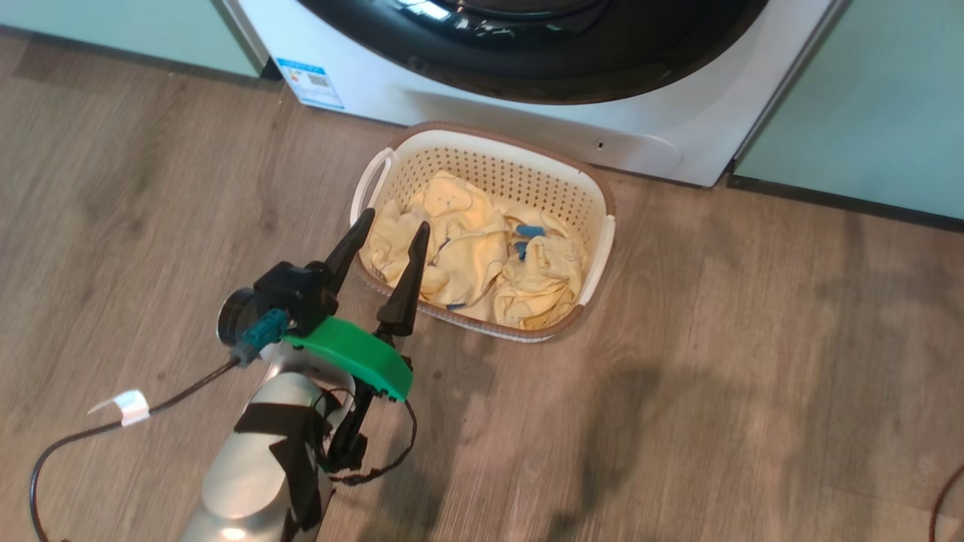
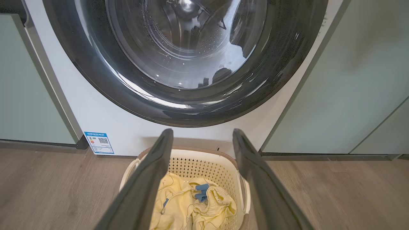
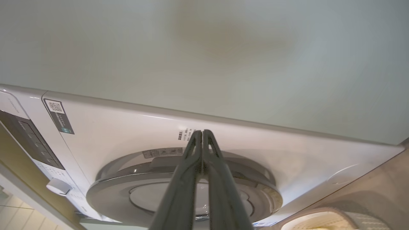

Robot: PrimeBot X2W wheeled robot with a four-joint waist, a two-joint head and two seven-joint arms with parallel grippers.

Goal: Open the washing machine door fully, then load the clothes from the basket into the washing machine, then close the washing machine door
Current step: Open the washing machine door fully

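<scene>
The washing machine stands at the top of the head view, and its glossy black washing machine door lies flat against the front with the steel drum visible through the glass. On the floor in front sits the cream basket holding pale yellow clothes with blue bits. My left gripper hovers open over the basket's near left rim, nothing between its fingers. In the right wrist view my right gripper is shut and empty, pointing at the white front just beyond the door's edge.
Pale green cabinets flank the machine on both sides. A blue-edged QR sticker marks its lower left corner. The control panel and knob sit at the far left of the right wrist view. A black cable with a white tag trails over the wood floor.
</scene>
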